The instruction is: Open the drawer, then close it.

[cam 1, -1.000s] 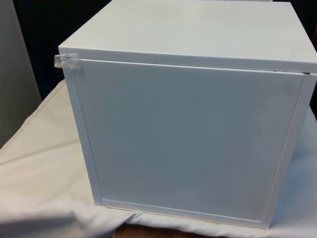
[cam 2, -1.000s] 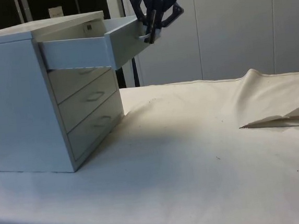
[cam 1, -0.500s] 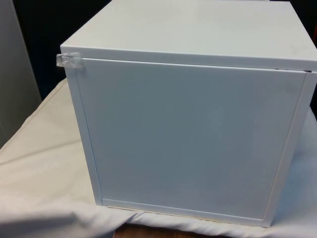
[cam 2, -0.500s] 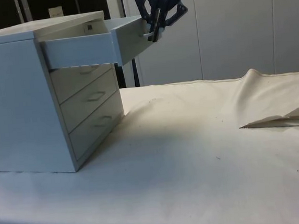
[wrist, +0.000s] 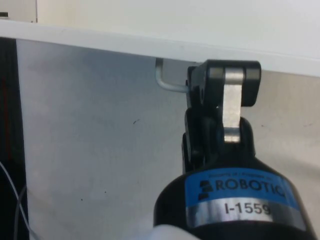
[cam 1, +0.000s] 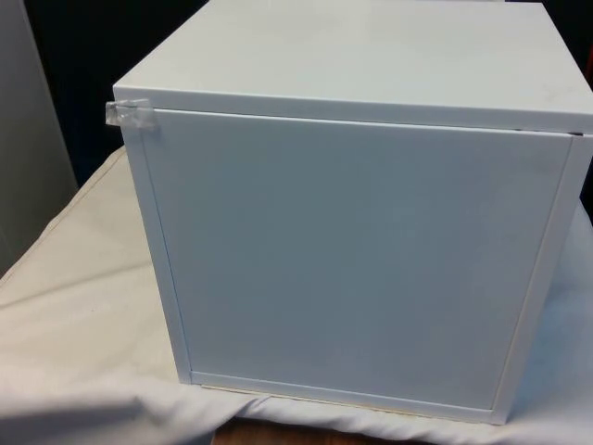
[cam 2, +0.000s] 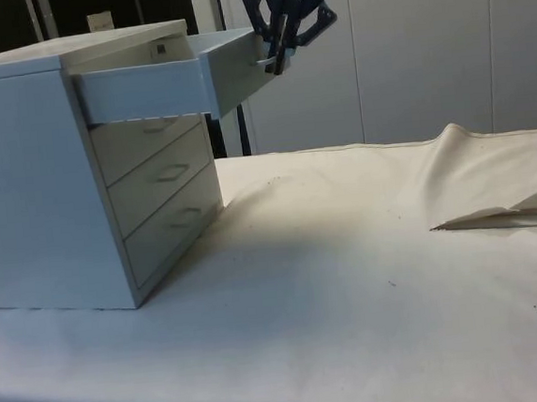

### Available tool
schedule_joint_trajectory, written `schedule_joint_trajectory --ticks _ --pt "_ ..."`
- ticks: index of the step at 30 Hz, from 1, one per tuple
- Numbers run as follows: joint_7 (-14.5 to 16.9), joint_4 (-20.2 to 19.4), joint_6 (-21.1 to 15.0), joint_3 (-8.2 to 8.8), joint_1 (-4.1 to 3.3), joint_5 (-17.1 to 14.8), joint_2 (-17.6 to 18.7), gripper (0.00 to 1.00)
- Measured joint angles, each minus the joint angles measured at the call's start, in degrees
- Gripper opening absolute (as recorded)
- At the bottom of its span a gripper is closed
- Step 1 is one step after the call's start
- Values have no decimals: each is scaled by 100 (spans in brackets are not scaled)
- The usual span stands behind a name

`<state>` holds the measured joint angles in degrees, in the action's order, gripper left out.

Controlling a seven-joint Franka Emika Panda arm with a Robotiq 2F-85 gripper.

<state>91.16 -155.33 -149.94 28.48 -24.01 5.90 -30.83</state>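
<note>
A white chest of drawers turns its plain back to the front view. From the side the chest shows its top drawer pulled well out, with its front panel hanging over the table. My black gripper is at that panel, shut on the drawer's metal handle. In the wrist view the bent grey handle runs in between the fingers of the gripper, against the drawer front.
Three lower drawers are shut. The white cloth covers the table, with a raised fold at the side view's right. A bit of clear tape sticks to the chest's upper back corner.
A second ago the gripper and drawer front stood slightly further in; they moved out a little, nudging the chest. Nothing has moved in the last half second.
</note>
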Motion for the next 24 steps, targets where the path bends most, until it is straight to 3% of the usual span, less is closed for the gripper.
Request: schedule_joint_trajectory --ticks 6,7,10,15,16,18,24 --pt "-23 -6 29 -23 -17 0 0 33" --pt "-29 -6 29 -23 -23 0 0 33" --pt "-29 -6 29 -23 -23 0 0 56" --pt "-29 -6 29 -23 -23 0 0 81" --pt "-29 -6 29 -23 -29 0 0 81" --pt "-29 -6 29 -23 -29 0 0 96" --pt "-29 -6 34 -23 -29 0 0 100"
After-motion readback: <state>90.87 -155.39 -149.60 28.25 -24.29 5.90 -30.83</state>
